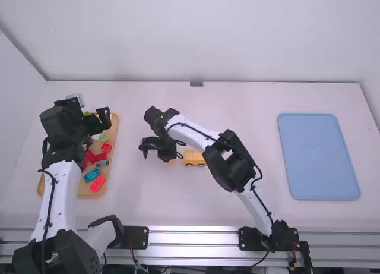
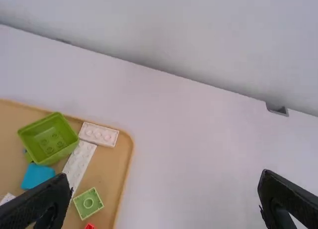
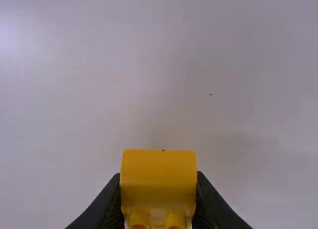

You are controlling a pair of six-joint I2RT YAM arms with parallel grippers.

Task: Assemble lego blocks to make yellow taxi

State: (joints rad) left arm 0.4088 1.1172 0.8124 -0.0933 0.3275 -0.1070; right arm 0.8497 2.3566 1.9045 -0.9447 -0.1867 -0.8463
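Right gripper [image 1: 145, 149] gripping, left gripper [image 1: 103, 116] open.
High view: I find my left gripper above the edge of the block tray [image 1: 116, 126]; a yellow car body [image 1: 194, 158] sits near my right gripper, toward that arm's base. Left wrist view: fingers wide apart, a green box-shaped block [image 2: 48, 139] and white blocks [image 2: 99, 134] near one finger. Right wrist view: I confirm a yellow block [image 3: 159, 179] clamped between both fingers.

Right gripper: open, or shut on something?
Shut on a yellow block: in the right wrist view, the right gripper has one finger against each side of it.
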